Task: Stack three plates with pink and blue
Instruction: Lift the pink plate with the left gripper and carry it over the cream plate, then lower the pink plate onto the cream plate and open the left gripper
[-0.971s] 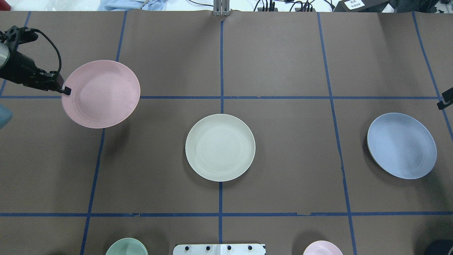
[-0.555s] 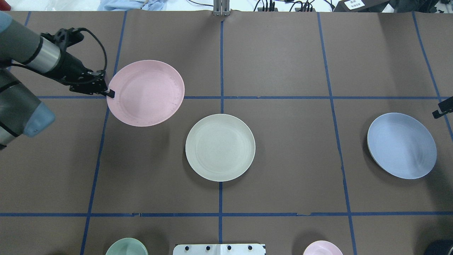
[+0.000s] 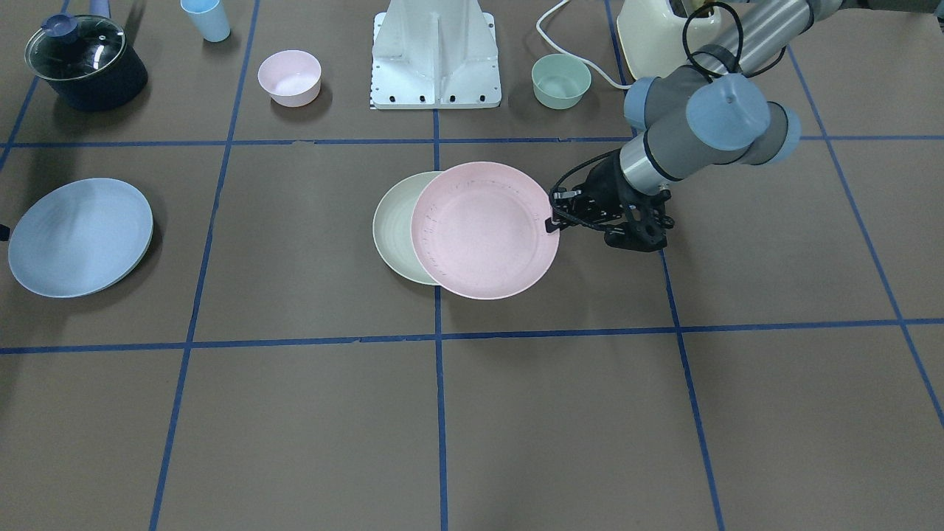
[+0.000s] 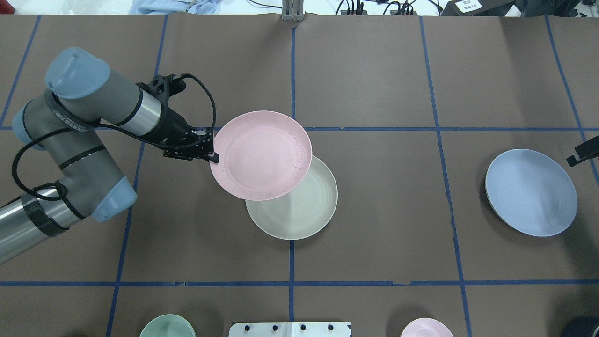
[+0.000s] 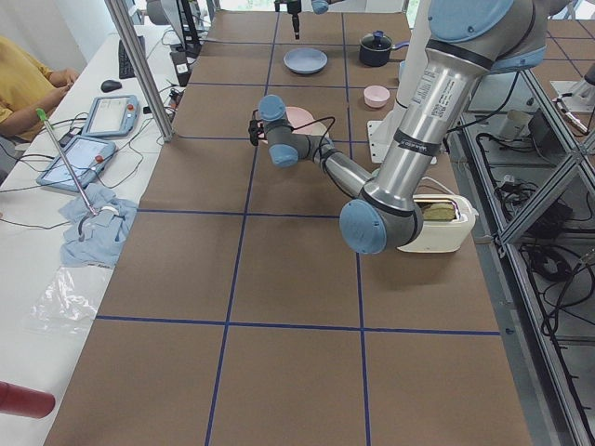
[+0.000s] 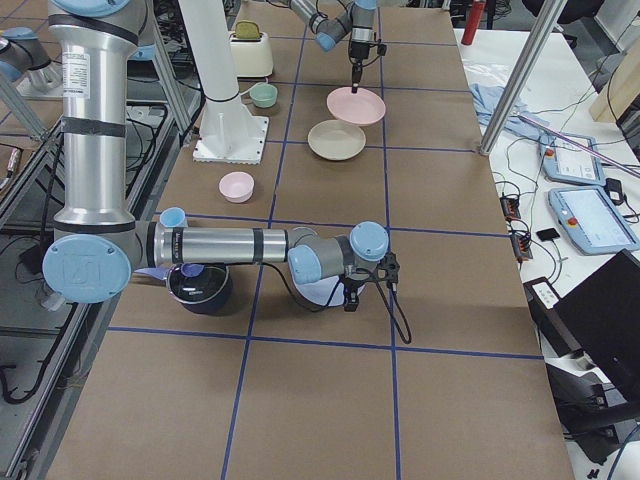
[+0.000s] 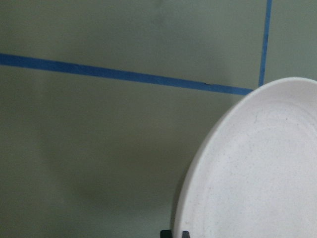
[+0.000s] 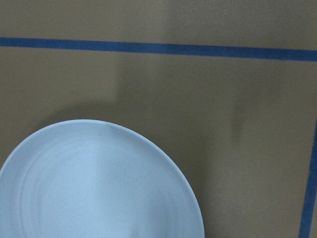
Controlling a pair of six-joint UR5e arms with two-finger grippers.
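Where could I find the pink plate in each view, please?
Front-facing: pink plate at centre.
Overhead: just left of centre.
Exterior left: upper middle, far up the table.
Exterior right: top centre.
Left wrist: lower right.
Right wrist: not in it.
Shared landmark: the cream plate partly beneath it.

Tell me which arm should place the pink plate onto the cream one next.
Left. The left fingers pinch the pink plate by its rim, partly above the cream plate. The right fingers sit far off beside the blue plate.
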